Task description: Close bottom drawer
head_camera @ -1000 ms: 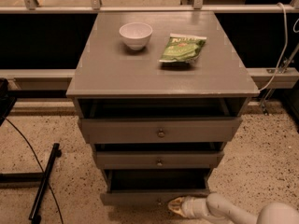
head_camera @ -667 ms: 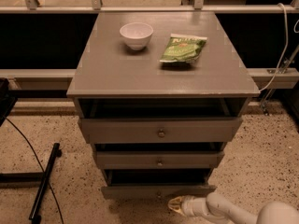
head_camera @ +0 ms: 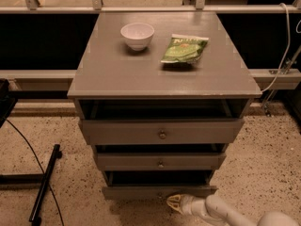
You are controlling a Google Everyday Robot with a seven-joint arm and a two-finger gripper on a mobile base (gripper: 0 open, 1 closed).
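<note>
- Bottom drawer (head_camera: 141, 192) has slid back into the desk (head_camera: 113, 74) since a second ago: its front sits closer in and less dark interior shows above it.
- It's the lowest of three in the desk. A dark strip is visible above its front, so I'd call it not fully shut.
- Pincer (head_camera: 175, 202) sits low at the desk's front, just under the bottom drawer's front and slightly right of centre. Touching or just clear: can't tell. Open or closed: closed.
- Step in hand, my read: finish the push.
- Drive straight into the desk, with contact near the front's centre. An off-centre load could rack the drawer.
- Contact looks close to the lower edge, so slipping underneath is a risk. Raising the pincer a touch should help.
- Stop once the front is flush.
- Middle drawer (head_camera: 188, 161) and top drawer (head_camera: 122, 132) also look ajar; not our job.
- Other diffs: pincer is nearly where it was. White bowl (head_camera: 137, 35) and green snack bag (head_camera: 185, 49) on the desk top haven't moved.
</note>
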